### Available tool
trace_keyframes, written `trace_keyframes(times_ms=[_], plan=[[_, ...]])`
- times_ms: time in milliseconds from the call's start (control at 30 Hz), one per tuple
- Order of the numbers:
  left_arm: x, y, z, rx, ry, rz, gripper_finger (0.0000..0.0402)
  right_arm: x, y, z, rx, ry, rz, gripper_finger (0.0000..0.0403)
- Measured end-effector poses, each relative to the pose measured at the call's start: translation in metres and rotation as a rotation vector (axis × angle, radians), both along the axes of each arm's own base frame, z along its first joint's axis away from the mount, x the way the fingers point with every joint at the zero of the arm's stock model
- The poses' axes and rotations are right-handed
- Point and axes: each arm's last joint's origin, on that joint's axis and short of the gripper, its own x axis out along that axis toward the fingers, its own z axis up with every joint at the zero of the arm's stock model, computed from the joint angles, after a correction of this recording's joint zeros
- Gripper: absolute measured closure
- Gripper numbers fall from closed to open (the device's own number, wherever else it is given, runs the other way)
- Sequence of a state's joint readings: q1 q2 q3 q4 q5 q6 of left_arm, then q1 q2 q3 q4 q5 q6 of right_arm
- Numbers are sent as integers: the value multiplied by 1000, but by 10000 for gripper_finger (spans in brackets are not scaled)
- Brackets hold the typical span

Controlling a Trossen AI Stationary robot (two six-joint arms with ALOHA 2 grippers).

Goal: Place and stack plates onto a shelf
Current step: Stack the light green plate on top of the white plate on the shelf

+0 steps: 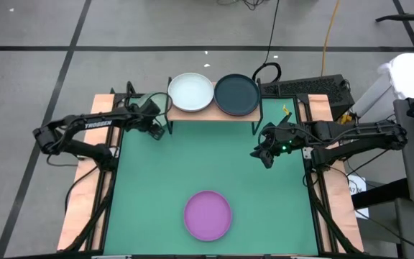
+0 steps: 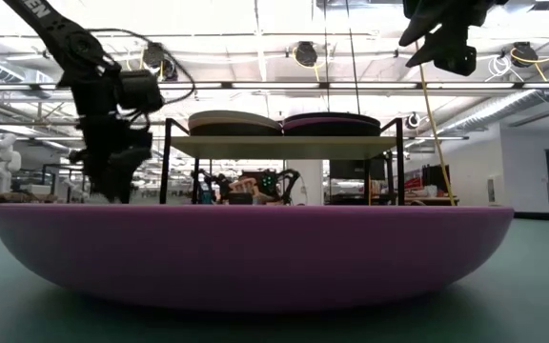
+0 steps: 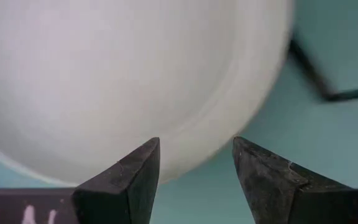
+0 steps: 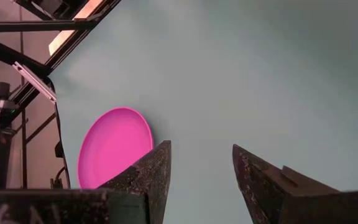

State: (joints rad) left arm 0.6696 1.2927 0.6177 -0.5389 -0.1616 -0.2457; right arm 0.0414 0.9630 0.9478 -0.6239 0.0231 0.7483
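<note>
A purple plate and a pale green plate occupy the green mat.

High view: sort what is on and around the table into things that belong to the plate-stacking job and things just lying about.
Job:
- white plate, on the shelf
- dark plate, on the shelf beside it
- purple plate, on the green mat
- pale green plate, on the mat by the left claw
- left claw, open, by the shelf
- right claw, open, over the mat

Lying about:
- black cable loop behind the shelf
- yellow cord on the floor
</note>
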Motion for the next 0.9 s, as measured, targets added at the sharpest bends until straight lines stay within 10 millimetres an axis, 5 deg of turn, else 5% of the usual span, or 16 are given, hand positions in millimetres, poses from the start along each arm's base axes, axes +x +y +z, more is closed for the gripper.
trace_keyframes(times_ms=[233,667,900], plan=[[11,-6,14,48,-4,-112,193,0,0,0,0,0,0,248],[19,-6,-11,-14,66,-166,196,1,0,0,1,-7,1,248],[25,-2,-16,20,85,-233,262,1,0,1,9,-14,-5,248]])
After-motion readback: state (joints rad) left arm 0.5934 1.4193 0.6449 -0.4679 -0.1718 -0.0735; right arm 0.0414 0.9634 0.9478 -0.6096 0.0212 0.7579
